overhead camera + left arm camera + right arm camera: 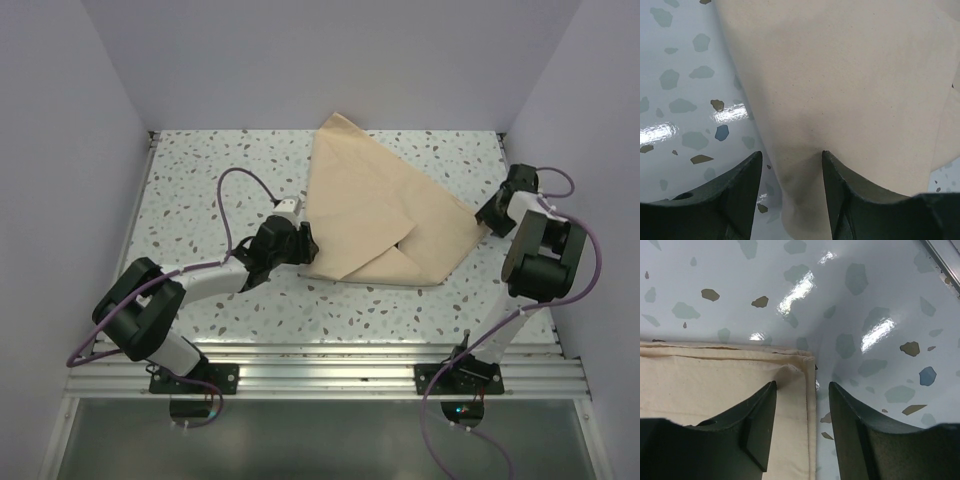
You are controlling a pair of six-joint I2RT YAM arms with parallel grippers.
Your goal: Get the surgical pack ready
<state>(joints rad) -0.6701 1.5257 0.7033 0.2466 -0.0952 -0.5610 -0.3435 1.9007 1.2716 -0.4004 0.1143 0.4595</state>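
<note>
The beige cloth sheet (375,205) lies on the table, its flaps folded inward into a rough bundle. No steel tray, instruments or gauze packets show; a small dark gap sits between the front flaps. My left gripper (298,240) is at the cloth's left edge. In the left wrist view the left gripper (791,162) is open, with the cloth's rounded edge (840,90) between the jaws. My right gripper (490,215) is at the cloth's right corner. In the right wrist view the right gripper (802,390) is open, straddling the hemmed corner (740,385).
The table is a speckled white terrazzo surface (210,180) enclosed by pale walls at left, back and right. A metal rail (330,375) carrying both arm bases runs along the near edge. The right arm's elbow (540,260) stands beside the cloth.
</note>
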